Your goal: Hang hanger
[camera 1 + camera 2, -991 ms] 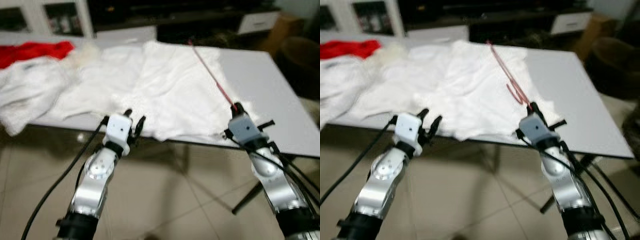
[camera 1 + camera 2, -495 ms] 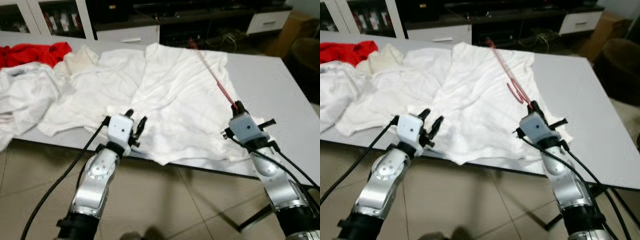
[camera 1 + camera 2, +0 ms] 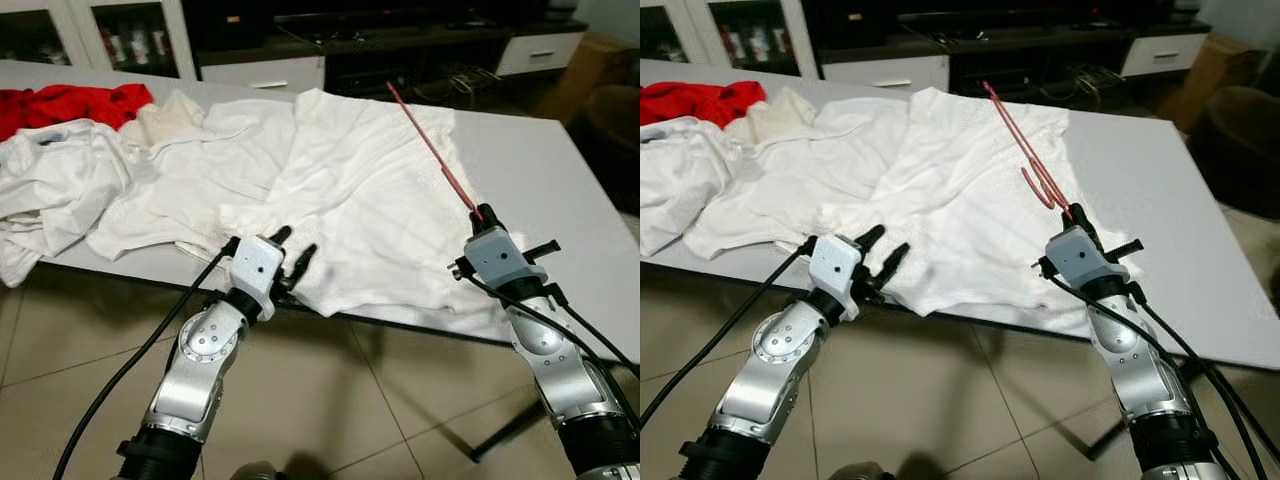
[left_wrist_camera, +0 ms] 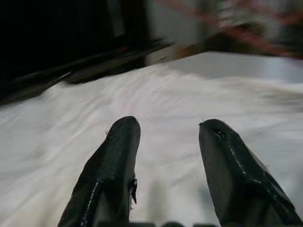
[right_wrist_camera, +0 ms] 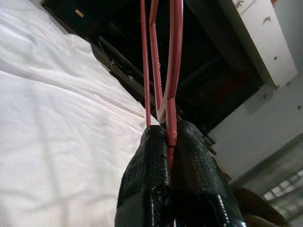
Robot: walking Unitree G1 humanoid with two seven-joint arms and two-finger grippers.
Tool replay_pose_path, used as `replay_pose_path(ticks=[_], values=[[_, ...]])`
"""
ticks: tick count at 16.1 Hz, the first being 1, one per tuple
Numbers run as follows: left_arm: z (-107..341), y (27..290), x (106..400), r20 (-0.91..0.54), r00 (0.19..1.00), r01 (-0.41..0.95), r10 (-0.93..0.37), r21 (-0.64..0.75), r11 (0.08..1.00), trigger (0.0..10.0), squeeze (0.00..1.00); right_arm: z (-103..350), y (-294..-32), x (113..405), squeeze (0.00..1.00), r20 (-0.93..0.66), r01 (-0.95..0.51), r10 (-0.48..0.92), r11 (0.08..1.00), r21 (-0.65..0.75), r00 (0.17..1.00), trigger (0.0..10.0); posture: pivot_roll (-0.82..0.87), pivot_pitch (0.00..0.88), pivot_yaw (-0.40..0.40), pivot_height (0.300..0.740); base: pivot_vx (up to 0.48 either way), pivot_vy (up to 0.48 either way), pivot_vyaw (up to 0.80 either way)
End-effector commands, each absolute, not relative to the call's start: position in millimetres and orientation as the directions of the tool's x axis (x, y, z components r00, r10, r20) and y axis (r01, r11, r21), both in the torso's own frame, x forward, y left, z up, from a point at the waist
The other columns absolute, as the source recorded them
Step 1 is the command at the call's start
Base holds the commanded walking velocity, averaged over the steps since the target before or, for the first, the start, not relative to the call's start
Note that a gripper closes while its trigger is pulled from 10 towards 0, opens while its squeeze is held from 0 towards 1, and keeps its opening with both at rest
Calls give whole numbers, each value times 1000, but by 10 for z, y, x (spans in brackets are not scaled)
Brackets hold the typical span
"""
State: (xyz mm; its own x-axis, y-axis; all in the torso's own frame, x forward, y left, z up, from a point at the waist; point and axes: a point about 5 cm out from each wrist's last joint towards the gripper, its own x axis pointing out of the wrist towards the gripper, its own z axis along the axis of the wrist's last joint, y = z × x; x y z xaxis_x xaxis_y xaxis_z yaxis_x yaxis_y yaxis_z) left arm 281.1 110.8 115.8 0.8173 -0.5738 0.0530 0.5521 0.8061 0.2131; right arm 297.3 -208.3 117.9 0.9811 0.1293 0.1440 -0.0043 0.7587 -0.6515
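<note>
Right gripper [image 3: 1076,214] clamps a thin red hanger [image 3: 1020,147]; left gripper [image 3: 292,247] fingers spread.

red cloth [image 3: 75,103] cut off by the left edge, same for the white pile [image 3: 40,190] beside it. table [image 3: 560,200] runs off the right edge; its legs mostly hidden under the top. hanger [image 5: 165,56] leaves the wrist view's top edge, its lower end hidden between the right gripper [image 5: 169,137] fingers. left wrist view background blurred, reddish streaks unreadable. cabinet [image 3: 130,40] contents too small to tell.
</note>
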Motion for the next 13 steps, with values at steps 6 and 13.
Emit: replay_pose_path(ticks=[6,13], values=[[1100,1261,2675,-144,532,799,-835,411,438,10000,0,1222,-2076,2990,0,153,-6,140,757,-653,978,10000,169,23,1,740,0,0,0],[1089,1410,2894,-163,569,769,-806,454,451,10000,0,1181,-2048,2938,0,149,-9,136,767,-641,980,10000,158,38,10,740,0,0,0]])
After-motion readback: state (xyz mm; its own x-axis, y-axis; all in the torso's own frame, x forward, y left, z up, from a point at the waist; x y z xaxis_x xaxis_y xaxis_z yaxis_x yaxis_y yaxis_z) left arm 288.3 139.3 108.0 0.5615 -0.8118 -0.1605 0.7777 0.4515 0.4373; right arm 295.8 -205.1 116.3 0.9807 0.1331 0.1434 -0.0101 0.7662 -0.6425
